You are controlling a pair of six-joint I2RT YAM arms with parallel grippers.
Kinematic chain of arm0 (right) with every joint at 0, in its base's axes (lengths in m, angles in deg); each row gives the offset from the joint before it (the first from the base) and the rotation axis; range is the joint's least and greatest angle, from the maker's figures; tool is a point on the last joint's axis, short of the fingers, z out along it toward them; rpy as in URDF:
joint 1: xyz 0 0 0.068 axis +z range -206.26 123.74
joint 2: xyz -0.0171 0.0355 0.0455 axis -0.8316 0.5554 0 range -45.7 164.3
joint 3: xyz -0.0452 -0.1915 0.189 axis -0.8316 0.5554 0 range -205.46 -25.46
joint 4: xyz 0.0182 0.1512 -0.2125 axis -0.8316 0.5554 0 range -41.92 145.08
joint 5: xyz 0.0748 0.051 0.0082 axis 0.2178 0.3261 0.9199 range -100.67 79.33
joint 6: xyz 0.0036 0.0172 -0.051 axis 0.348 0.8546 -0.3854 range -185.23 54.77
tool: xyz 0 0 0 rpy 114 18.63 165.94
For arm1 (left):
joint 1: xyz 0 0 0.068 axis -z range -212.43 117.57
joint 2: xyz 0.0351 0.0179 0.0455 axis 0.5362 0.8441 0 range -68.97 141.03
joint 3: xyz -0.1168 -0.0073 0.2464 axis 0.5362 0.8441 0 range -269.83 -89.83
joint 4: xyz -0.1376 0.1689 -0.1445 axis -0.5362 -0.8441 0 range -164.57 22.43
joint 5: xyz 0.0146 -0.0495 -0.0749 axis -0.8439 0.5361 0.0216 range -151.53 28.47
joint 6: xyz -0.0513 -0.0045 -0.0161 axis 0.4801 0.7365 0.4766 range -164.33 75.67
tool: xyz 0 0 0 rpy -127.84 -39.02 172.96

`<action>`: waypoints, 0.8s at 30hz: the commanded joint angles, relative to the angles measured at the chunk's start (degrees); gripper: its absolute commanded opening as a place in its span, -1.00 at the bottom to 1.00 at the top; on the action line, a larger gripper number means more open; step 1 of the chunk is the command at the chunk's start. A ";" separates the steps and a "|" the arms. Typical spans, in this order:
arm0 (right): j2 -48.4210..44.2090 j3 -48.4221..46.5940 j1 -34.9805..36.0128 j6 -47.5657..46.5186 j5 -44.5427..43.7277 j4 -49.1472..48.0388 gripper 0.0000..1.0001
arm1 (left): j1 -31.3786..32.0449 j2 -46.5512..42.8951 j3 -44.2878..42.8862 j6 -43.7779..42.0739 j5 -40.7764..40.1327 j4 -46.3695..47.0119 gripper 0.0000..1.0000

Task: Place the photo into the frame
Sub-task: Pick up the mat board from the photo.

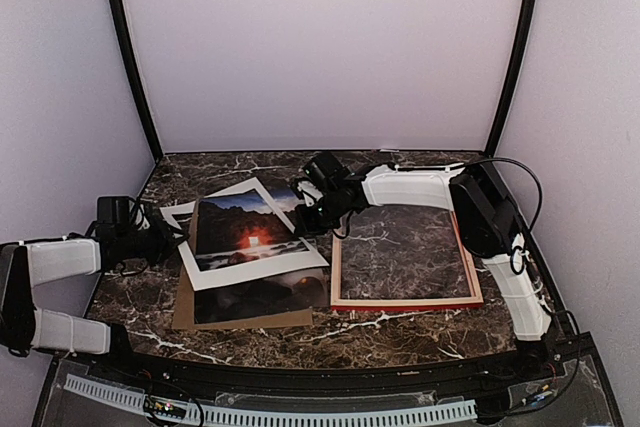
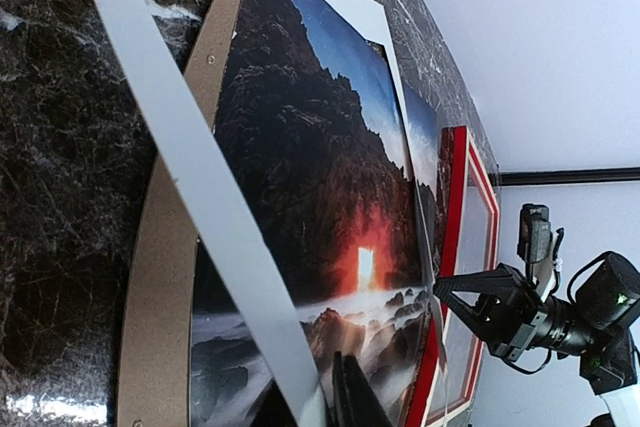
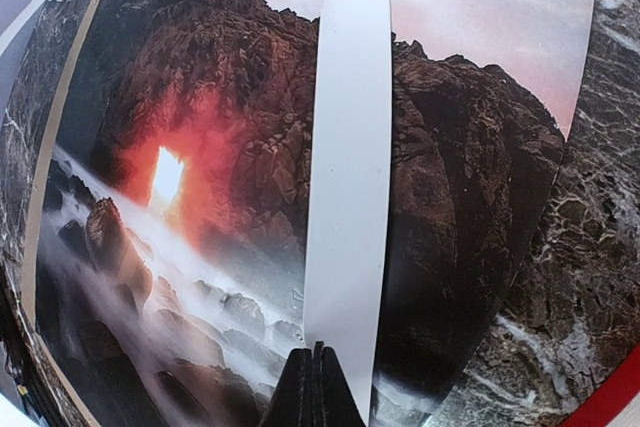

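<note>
Dark marble worktop (image 1: 400, 337), and everything's basically in two piles on it. Toward the left edge there's a stack: a plain brown backing board (image 1: 185, 309) at the bottom, the photo (image 1: 245, 222) lying on it, and a white mat (image 1: 255, 273) sitting skewed on top, so you see the glowing orange bit of the photo through the mat's window and a dark strip of it poking out below the mat's near rail. So the photo isn't in the frame, it's sandwiched in that stack.

The frame (image 1: 400, 301) lies flat just beside the stack, toward the right edge, pale side up, with bare marble showing through the opening. Can't tell if it actually touches the photo's edge.

The right gripper (image 1: 312, 209) reaches across over the frame's far left corner to the mat's right side. In the right wrist view its fingers (image 3: 300, 392) are pressed together right where the mat's white rail ends, so it's pinching that rail, with the photo visible on both sides of it.

The left gripper (image 1: 165, 237) is at the mat's left side. The left wrist view shows dark fingertips on both sides of the white rail, but honestly I can't tell if it's spread or clamped.
</note>
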 commanded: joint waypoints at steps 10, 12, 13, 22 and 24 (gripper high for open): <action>-1.90 -1.78 0.28 -0.48 0.36 -0.92 -0.32 | -1.88 -0.43 -1.27 -2.81 -2.81 -1.72 -1.00; -2.48 -1.92 0.29 -0.75 0.20 -1.03 -0.18 | -2.13 0.25 -2.15 -3.41 -3.52 -1.82 -1.00; -2.73 -1.92 0.29 -0.80 0.16 -1.05 -0.13 | -2.29 0.83 -2.52 -3.64 -3.70 -1.67 -1.00; -6.12 0.69 -0.33 -1.19 -0.94 -1.78 0.10 | -2.50 8.35 -11.03 -6.53 -2.74 -0.10 -1.00; -7.64 1.78 -1.04 -1.38 -1.63 -1.79 0.12 | -2.47 9.69 -14.01 -7.92 -0.84 -1.26 -1.00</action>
